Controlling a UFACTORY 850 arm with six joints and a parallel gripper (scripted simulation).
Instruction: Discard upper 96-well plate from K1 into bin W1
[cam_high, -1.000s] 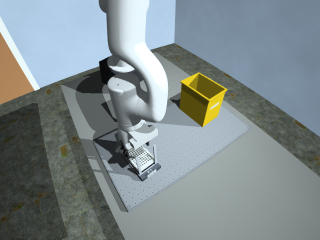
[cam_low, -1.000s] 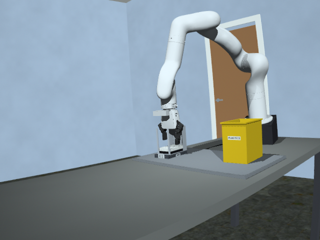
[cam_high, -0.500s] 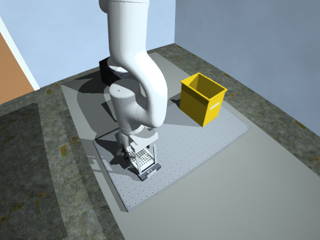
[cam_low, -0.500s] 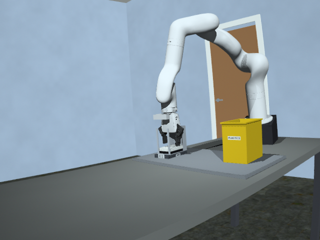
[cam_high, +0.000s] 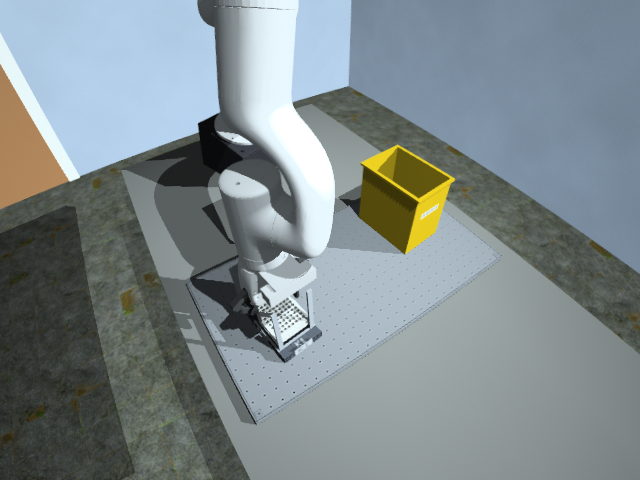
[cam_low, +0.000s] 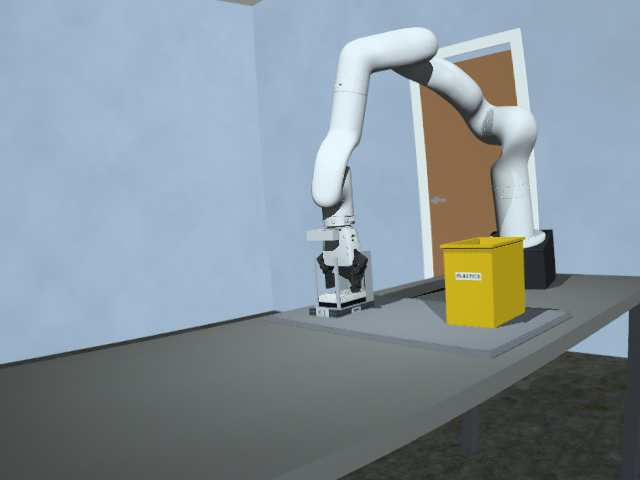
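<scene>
The stack rack K1 point(cam_high: 290, 322) stands near the left end of the perforated plate, with four thin posts on a dark base; it also shows in the exterior view point(cam_low: 342, 289). A white 96-well plate point(cam_high: 283, 313) point(cam_low: 341, 297) lies on top of the stack inside it. The lower plate is hidden under it. My gripper point(cam_low: 342, 281) is open and reaches down between the rack posts, its dark fingers on either side just above the upper plate. The arm hides the fingers in the top view. The yellow plastics bin W1 point(cam_high: 404, 196) point(cam_low: 483, 281) stands upright to the right.
The perforated grey baseplate point(cam_high: 351, 289) carries the rack and the bin. The arm's black base point(cam_low: 540, 258) stands behind the bin. A brown door point(cam_low: 465, 155) is in the back wall.
</scene>
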